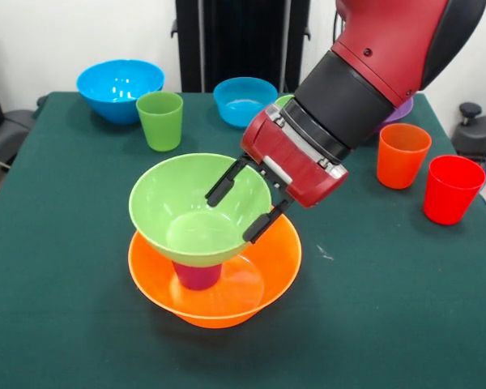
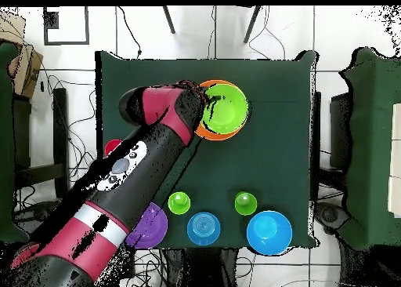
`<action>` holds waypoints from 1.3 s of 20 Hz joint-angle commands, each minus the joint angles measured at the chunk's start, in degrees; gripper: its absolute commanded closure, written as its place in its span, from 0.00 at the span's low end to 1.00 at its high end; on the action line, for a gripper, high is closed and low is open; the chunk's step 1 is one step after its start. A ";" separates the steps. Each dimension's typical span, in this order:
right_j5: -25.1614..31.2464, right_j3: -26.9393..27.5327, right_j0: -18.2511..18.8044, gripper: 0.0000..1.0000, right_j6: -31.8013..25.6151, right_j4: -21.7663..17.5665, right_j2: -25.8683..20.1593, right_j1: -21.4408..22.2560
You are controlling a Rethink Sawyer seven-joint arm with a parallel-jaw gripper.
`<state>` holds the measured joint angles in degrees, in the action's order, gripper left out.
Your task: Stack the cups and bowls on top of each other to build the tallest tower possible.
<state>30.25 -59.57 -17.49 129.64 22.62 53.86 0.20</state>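
Note:
The tower stands mid-table: a big orange bowl, a magenta cup upside down inside it, and a lime green bowl resting on the cup, slightly tilted. My gripper is open at the green bowl's right rim, with one finger over the bowl's inside and the other outside the rim. From overhead, the green bowl covers most of the orange bowl. A loose green cup stands behind the tower.
At the back are a large blue bowl and a smaller blue bowl. A purple bowl shows behind the arm. An orange cup and a red cup stand at the right. Overhead shows two green cups.

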 commanded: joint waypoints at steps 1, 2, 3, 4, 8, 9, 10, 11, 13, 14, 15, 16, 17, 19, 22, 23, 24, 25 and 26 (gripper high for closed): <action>-4.01 -3.87 0.65 0.00 8.81 0.32 -9.33 2.02; -4.05 -3.83 0.65 0.00 8.87 0.38 -9.32 1.98; -4.09 -3.80 0.65 0.00 8.93 0.44 -9.31 1.93; -4.09 -3.70 0.67 0.00 8.97 0.50 -9.32 1.88; -3.85 -3.86 0.58 0.00 9.07 0.61 -9.16 2.11; -3.81 -3.96 0.57 0.00 9.12 0.65 -9.19 2.21; -3.84 -4.22 0.38 0.00 9.27 0.66 -9.13 2.37; -3.88 -4.48 0.18 0.00 9.43 0.66 -9.06 2.53; -4.58 -5.60 -0.06 0.00 9.15 0.60 -9.73 3.71; -5.32 -6.28 -0.02 0.00 8.64 0.48 -10.45 4.56; -5.92 -6.66 0.03 0.00 7.95 0.23 -10.97 5.26; -6.17 -6.98 -0.10 0.00 7.90 0.20 -11.13 5.63; -6.41 -7.29 -0.22 0.00 7.84 0.18 -11.29 6.01; -7.21 -8.77 -0.42 0.00 7.29 0.00 -12.31 7.49; -10.09 -12.10 0.30 0.00 5.37 -0.72 -15.59 10.72; -11.24 -13.55 0.63 0.00 4.87 -0.99 -16.95 11.94; -12.40 -15.01 0.97 0.00 4.37 -1.26 -18.31 13.16; -13.01 -16.17 1.05 0.00 4.47 -1.34 -19.07 13.97; -13.61 -17.32 1.13 0.00 4.56 -1.41 -19.83 14.78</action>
<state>22.56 -67.72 -17.54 129.64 22.56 49.20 8.86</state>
